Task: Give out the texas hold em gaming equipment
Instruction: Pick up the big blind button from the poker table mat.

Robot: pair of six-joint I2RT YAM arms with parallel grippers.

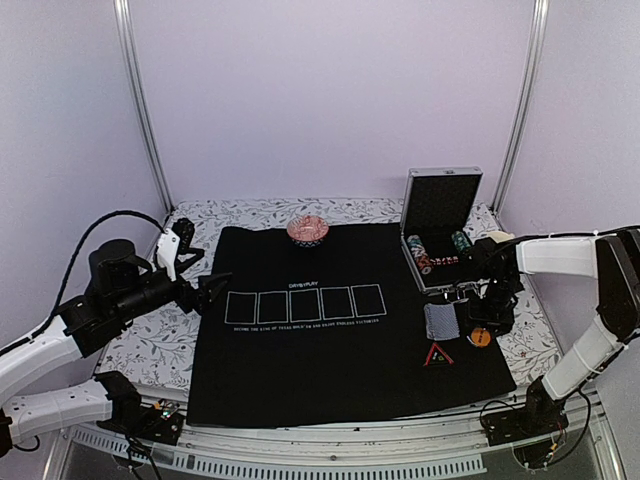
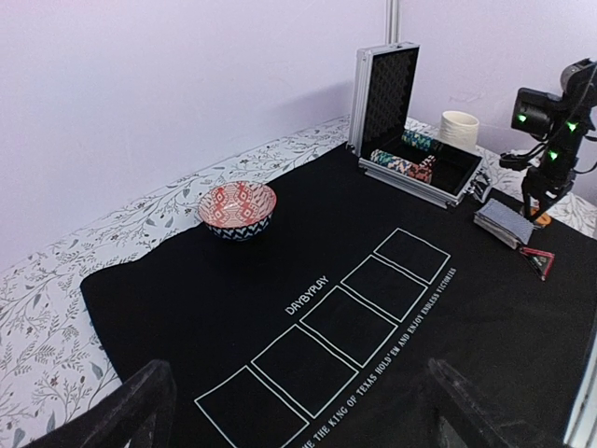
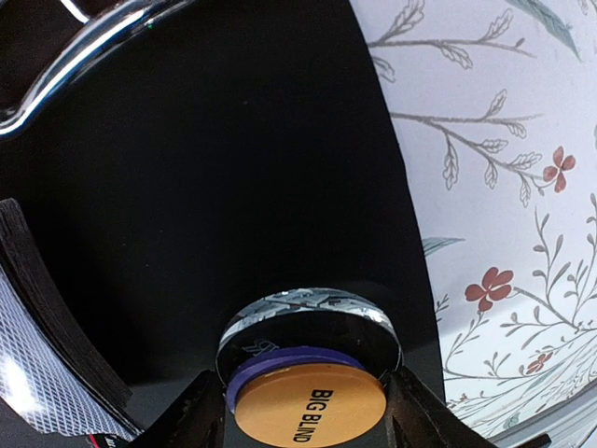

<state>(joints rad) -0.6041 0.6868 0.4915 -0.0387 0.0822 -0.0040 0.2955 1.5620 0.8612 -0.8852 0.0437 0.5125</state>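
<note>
The right gripper (image 3: 306, 420) hangs low over the right edge of the black felt mat (image 1: 300, 370). Its dark fingers (image 3: 201, 415) flank a flat stack of round buttons. The matte orange button (image 3: 308, 417) lies on top, face up. Its "BIG BLIND" lettering runs lengthways between the fingers. Under it shows a violet-blue button (image 3: 270, 359), and beneath that a glossy black button (image 3: 308, 317) with a shiny bevelled rim. The fingers sit right against the stack; I cannot tell whether they pinch it.

Just left of the stack lies the deck of playing cards (image 1: 441, 321), its back mesh-patterned and its edges dark. Near it the flat red-edged triangle (image 1: 438, 355) points its apex at the far wall. Striped chips (image 1: 419, 252) lie in rolls inside the ribbed metal case (image 1: 445, 172).

The left gripper (image 1: 200, 275) hovers at the mat's left edge, spread wide and holding nothing.
</note>
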